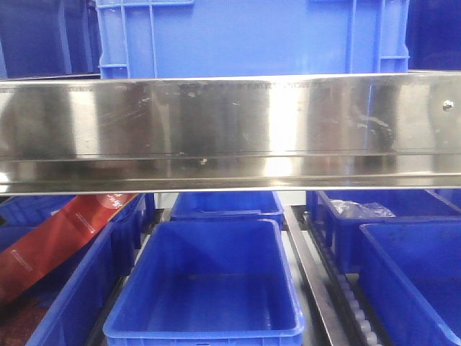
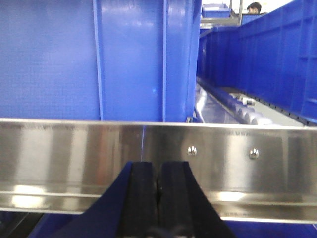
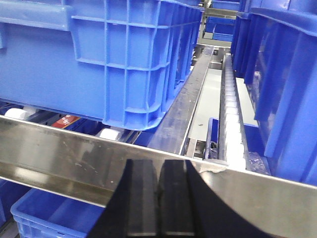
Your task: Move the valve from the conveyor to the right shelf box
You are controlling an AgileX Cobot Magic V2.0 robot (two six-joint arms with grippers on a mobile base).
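No valve and no conveyor show in any view. I face a shelf rack with a shiny steel rail (image 1: 230,133) across the front. My left gripper (image 2: 158,171) is shut and empty, close in front of the steel rail (image 2: 247,168), with a large blue crate (image 2: 99,59) behind it. My right gripper (image 3: 158,171) is shut and empty, just before the steel rail (image 3: 59,153), below a ribbed blue crate (image 3: 114,54). On the lower shelf, an empty blue box (image 1: 209,288) sits in the middle and another blue box (image 1: 410,281) at the right.
A big light-blue crate (image 1: 245,36) sits on the upper shelf. A red packet (image 1: 57,238) lies in a left lower box. A clear plastic bag (image 1: 360,210) lies in a rear right box. White rollers (image 3: 230,104) run along a shelf lane between crates.
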